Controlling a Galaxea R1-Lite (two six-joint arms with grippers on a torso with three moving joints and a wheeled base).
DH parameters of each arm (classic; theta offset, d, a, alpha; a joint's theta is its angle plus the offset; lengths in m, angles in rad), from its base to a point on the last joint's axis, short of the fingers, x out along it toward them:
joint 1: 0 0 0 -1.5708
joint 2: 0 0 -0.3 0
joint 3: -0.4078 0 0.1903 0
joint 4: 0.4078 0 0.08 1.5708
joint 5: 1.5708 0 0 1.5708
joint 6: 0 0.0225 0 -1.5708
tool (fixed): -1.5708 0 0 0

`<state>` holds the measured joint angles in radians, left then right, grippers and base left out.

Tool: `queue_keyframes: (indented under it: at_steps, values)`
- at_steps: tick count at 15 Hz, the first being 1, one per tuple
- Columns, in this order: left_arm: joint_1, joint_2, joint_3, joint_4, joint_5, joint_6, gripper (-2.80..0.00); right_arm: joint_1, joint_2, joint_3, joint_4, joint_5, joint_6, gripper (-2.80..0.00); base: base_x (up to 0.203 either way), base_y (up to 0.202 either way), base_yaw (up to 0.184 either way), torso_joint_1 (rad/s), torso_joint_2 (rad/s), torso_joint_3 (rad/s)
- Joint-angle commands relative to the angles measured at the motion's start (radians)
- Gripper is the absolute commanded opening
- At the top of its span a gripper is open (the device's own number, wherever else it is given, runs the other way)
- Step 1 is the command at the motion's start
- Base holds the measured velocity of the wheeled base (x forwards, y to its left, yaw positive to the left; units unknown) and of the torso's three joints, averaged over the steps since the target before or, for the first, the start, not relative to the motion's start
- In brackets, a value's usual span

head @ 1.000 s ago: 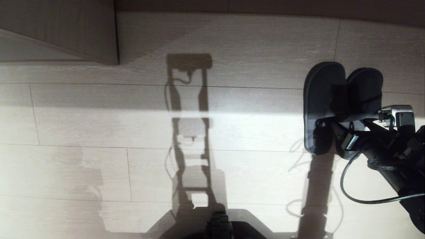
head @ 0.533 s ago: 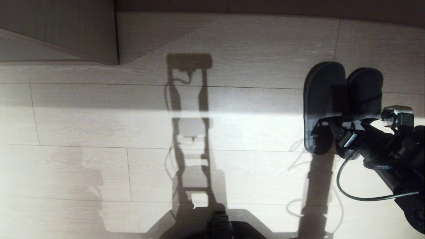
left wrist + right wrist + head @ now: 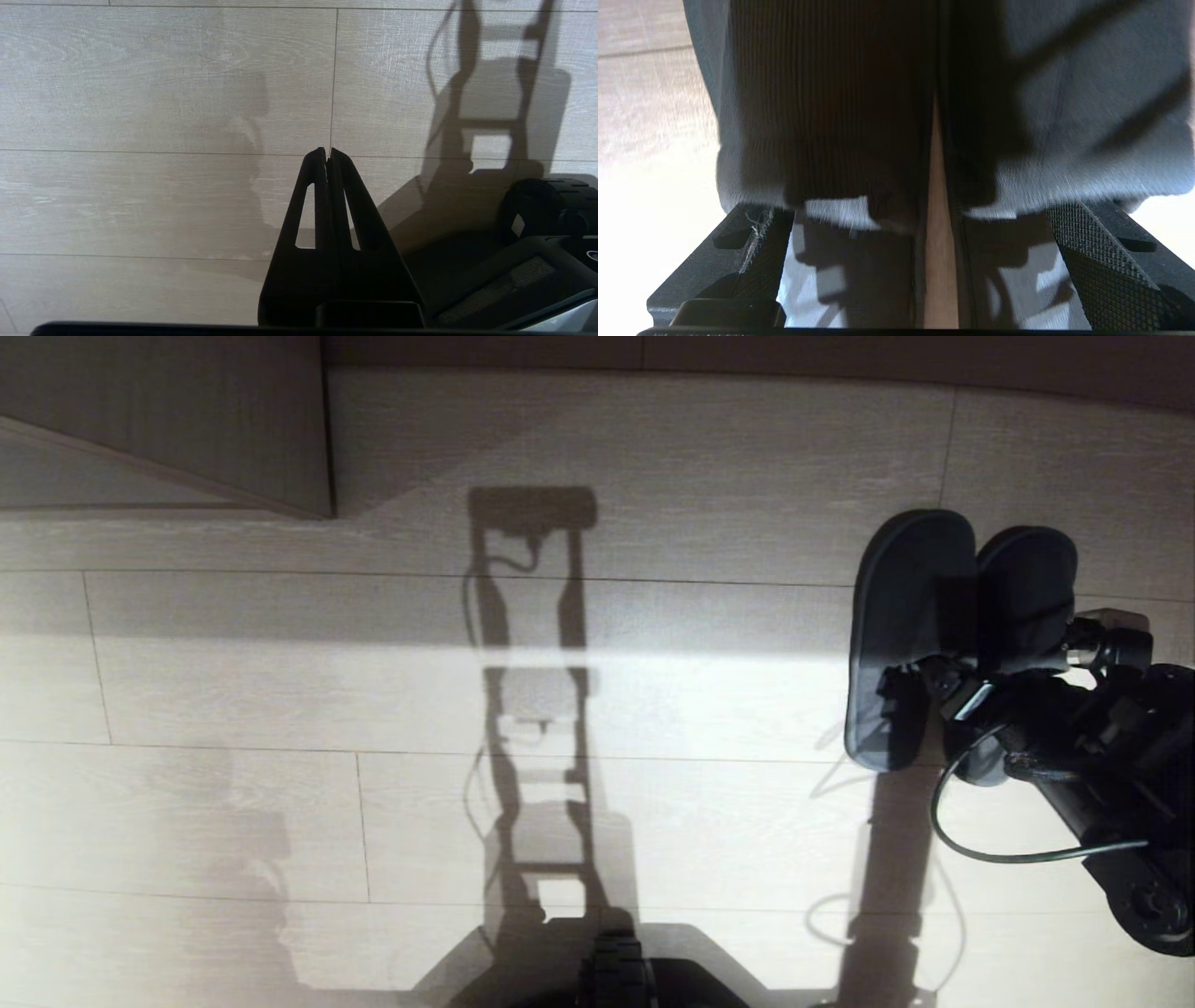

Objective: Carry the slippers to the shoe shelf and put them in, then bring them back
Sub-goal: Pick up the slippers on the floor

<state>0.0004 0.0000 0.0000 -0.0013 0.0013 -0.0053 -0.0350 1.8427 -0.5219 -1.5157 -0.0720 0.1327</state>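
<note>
Now, from the head view: the slippers (image 3: 962, 616) lie side by side on the pale wood floor (image 3: 653, 709) out at about three o'clock, toes pointing to twelve, their inner edges touching. The right hand (image 3: 943, 686) sits low over their heel ends, its dark arm coming in from four o'clock with a black cable (image 3: 980, 849) looping beneath it. A wood-grain cabinet corner (image 3: 187, 429) shows at ten o'clock, well apart from the pair. The robot's long shadow runs up the middle of the floor.

Over to the left wrist view: the left hand (image 3: 327, 154) hangs above bare floor, its two black fingers pressed together tip to tip, holding nothing.

Right wrist view next: the right hand's textured fingers (image 3: 1092, 261) stand spread wide, one either side of the pair's heels. Between them the two slippers meet along a narrow seam, a sliver of floor showing through. Whether the pads touch the fabric cannot be told.
</note>
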Motion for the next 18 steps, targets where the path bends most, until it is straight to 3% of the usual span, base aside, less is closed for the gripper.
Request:
queue_keyframes:
  at_steps: [1,6,7,12,18]
  values:
    - [0.001,-0.002,0.000,0.000,0.000,-0.001,-2.80,-0.004,0.016,-0.023,-0.009,0.004,-0.001,0.00,0.000,0.000,0.000,0.000,0.00,0.000]
    - [0.000,-0.002,0.000,0.000,0.000,-0.001,-2.80,-0.006,0.029,-0.093,-0.007,0.046,-0.005,0.00,0.000,0.000,0.000,0.000,0.00,0.000]
    - [0.000,-0.002,0.000,0.000,0.000,-0.001,-2.80,-0.006,0.033,-0.112,-0.007,0.055,-0.005,-2.80,0.000,0.000,0.000,0.000,0.00,0.000]
    - [0.000,-0.002,0.000,0.000,0.000,-0.001,-2.80,-0.028,0.070,-0.173,-0.007,0.083,-0.039,-2.80,0.000,0.000,0.000,0.000,0.00,0.000]
    - [0.000,-0.002,0.000,0.000,0.000,-0.001,-2.80,-0.052,0.046,-0.137,-0.009,0.131,-0.034,-2.80,0.000,0.000,0.000,0.000,0.00,0.000]
